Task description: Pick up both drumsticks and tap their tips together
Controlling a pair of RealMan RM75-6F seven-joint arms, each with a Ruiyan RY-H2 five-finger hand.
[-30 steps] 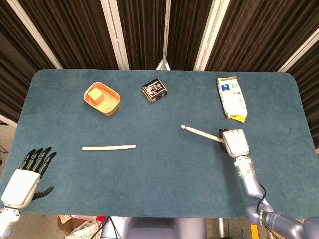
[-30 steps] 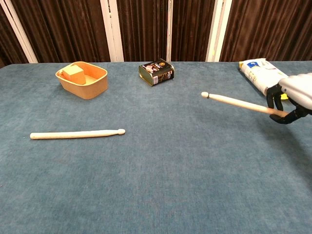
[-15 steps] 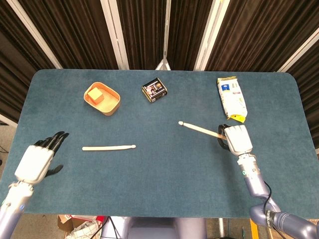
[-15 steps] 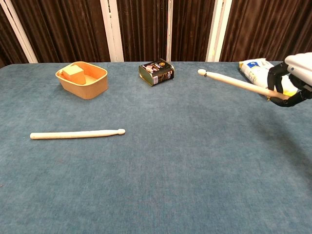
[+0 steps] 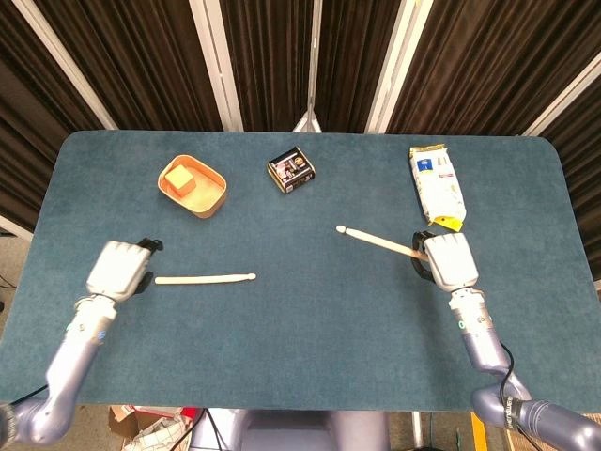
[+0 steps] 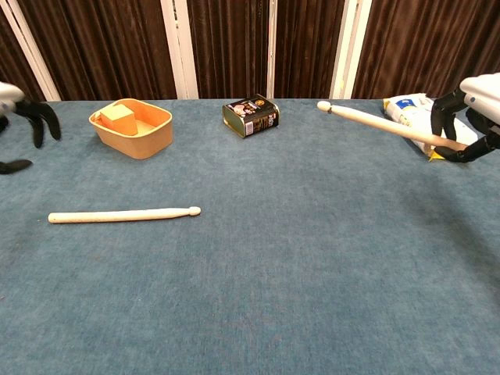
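Note:
One pale wooden drumstick [image 5: 205,278] [image 6: 123,215] lies flat on the blue table, tip pointing right. My left hand [image 5: 119,269] [image 6: 22,126] hovers over its butt end with its fingers apart, holding nothing. My right hand [image 5: 446,261] [image 6: 473,117] grips the butt of the second drumstick [image 5: 377,242] [image 6: 383,126], which is lifted off the table with its tip pointing left and slightly up.
An orange bowl [image 5: 208,194] [image 6: 145,137] with a yellow block inside stands at the back left. A small dark tin [image 5: 290,170] [image 6: 250,115] sits at the back centre. A white and yellow packet [image 5: 437,185] [image 6: 412,112] lies at the back right, beside my right hand.
My left hand has come in from the table's near-left corner to just above the lying drumstick's butt end. My right hand has raised its drumstick higher.

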